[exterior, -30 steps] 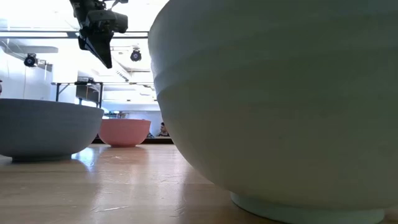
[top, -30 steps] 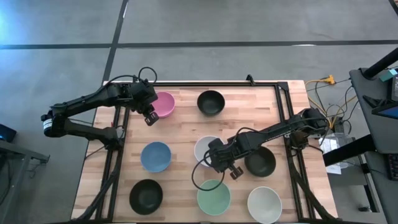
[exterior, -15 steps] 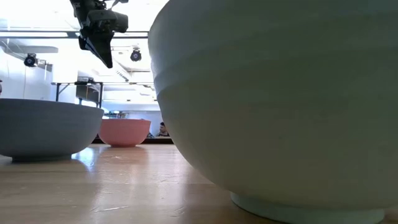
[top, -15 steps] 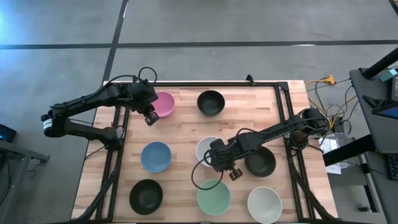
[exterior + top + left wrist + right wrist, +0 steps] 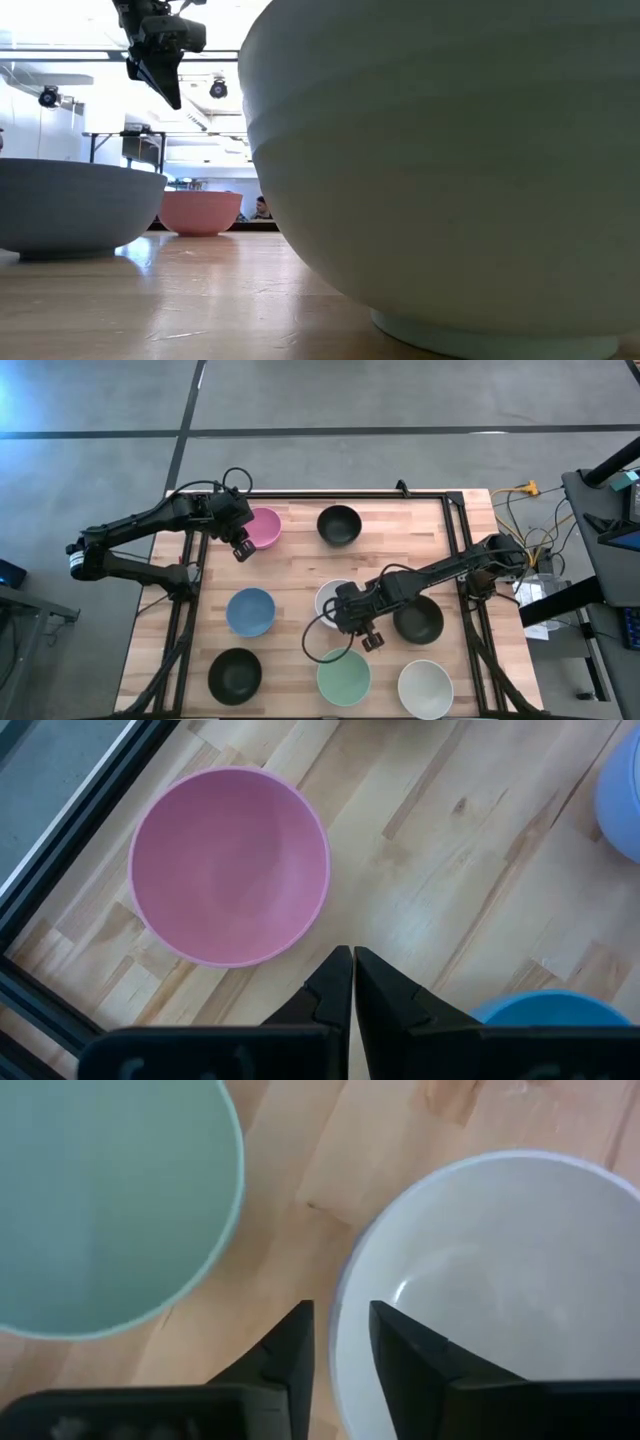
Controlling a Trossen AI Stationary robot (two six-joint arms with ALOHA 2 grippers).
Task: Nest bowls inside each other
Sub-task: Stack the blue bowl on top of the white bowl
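Eight bowls sit upright on the wooden table. They are pink (image 5: 263, 527), black (image 5: 339, 525), blue (image 5: 250, 612), lavender (image 5: 330, 596), which is partly under my right arm, black (image 5: 418, 620), black (image 5: 235, 674), mint green (image 5: 343, 676) and white (image 5: 425, 688). My left gripper (image 5: 240, 550) is shut and empty in the air beside the pink bowl (image 5: 230, 865). My right gripper (image 5: 369, 640) is open and empty above the table between the mint green bowl (image 5: 100, 1200) and the white bowl (image 5: 500, 1290). The white bowl's rim shows below the gap between its fingers.
In the low view the mint green bowl (image 5: 440, 160) fills the right side, with the blue bowl (image 5: 70, 205) and the pink bowl (image 5: 200, 212) behind it. A bowl sits in the table's middle (image 5: 290, 565). A black frame (image 5: 455, 510) edges the table.
My right gripper has drifted a little toward the table's left edge, opening partway. The bowls have not moved.
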